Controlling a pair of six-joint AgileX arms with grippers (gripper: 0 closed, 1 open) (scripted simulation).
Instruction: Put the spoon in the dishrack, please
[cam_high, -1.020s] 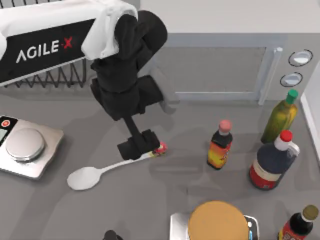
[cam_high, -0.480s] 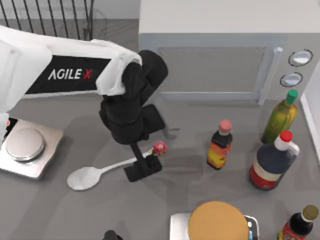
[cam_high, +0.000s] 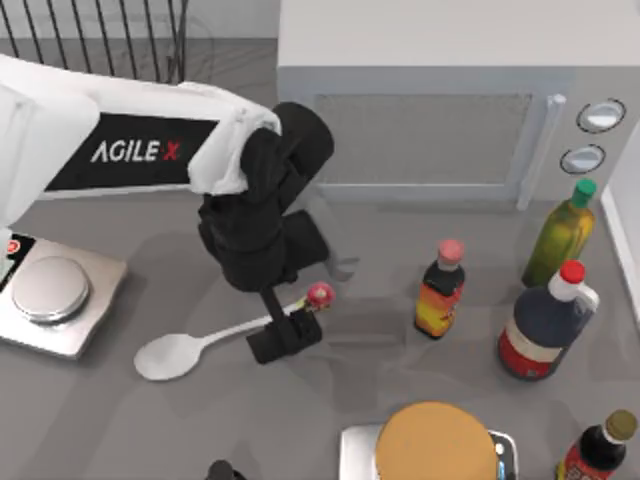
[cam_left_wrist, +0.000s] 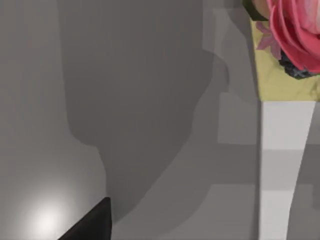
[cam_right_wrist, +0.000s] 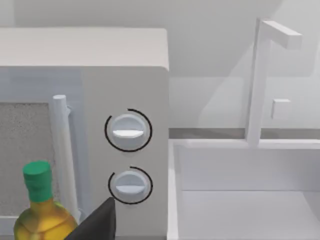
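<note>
White spoon (cam_high: 185, 349) lies flat mid-table, red knob apparently raised; black wire dishrack (cam_high: 100, 40) far-left.

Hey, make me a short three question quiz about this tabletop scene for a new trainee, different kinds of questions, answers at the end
1. True or false: the spoon already lies in the dishrack.
2. Which part of the spoon is the left gripper at? A) the oval bowl B) the handle near the red knob C) neither, it is over the scale
3. Fill in: the dishrack stands at the table's far ____ corner in the top view.

Key
1. False: it lies on the table in front of the microwave.
2. B
3. left
</note>
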